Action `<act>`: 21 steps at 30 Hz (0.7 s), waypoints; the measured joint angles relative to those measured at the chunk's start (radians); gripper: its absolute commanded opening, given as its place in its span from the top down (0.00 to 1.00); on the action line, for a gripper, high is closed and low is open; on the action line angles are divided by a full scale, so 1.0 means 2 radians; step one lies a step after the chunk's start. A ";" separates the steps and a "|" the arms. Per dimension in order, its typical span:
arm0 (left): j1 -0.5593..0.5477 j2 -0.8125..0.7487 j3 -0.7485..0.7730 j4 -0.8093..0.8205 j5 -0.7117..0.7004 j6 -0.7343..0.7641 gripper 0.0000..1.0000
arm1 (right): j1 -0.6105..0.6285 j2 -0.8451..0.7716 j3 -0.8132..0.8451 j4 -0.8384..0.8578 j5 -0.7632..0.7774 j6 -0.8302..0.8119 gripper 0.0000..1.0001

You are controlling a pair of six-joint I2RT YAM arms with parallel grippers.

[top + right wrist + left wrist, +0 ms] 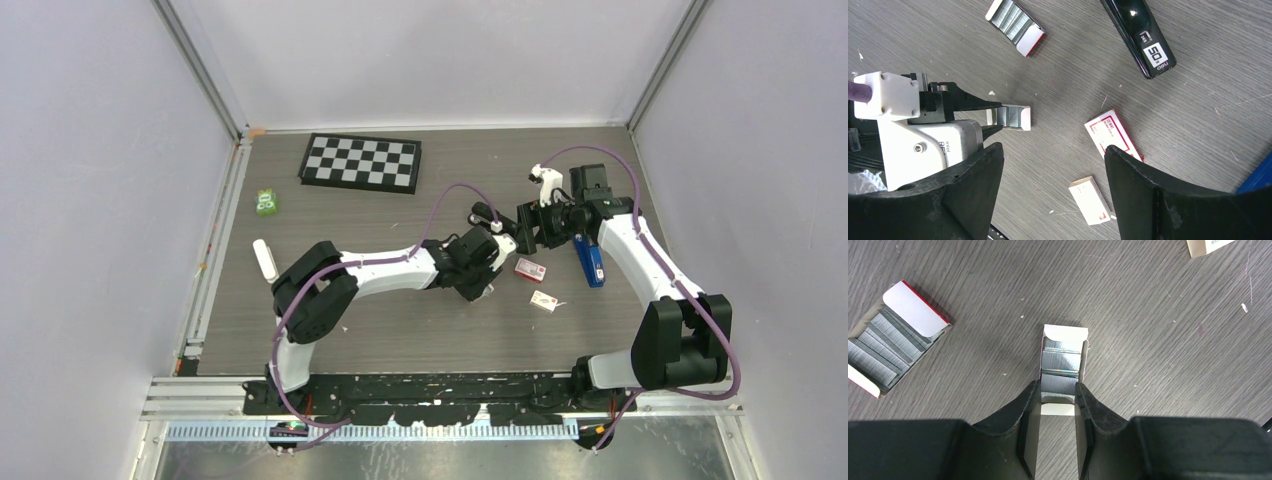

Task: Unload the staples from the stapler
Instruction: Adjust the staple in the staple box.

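— Why does the left gripper [1058,396] pinch that small tray [1061,360]?
— Maybe to keep it steady, or to move it. I can't tell which. Its two fingers press on the tray's sides, so it is clamped on the tray. Shiny staples lie inside. An open staple box [883,352] sits apart, off to one side.
— How is the left arm [385,268] set?
— It stretches out low, to the middle of the table [1158,340].
— Where is the stapler?
— The black stapler [1139,31] lies flat on the table, away from the tray. Nothing touches it, so I think no staples are out yet.
— And the right gripper [1053,150]?
— Its fingers are far apart and hold nothing. It hangs off to the side of the tray and looks down, maybe ready to help. The right arm [640,255] bends up and curls inward.
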 measured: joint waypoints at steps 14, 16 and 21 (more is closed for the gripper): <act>-0.001 -0.015 -0.014 0.009 0.000 -0.002 0.76 | 0.000 0.000 0.001 0.000 -0.019 0.001 0.21; -0.001 -0.016 -0.015 0.013 0.000 -0.002 0.76 | 0.000 0.000 0.002 0.000 -0.019 0.000 0.21; -0.002 -0.018 -0.022 0.023 0.000 -0.007 0.76 | 0.000 0.000 0.002 0.000 -0.023 0.001 0.21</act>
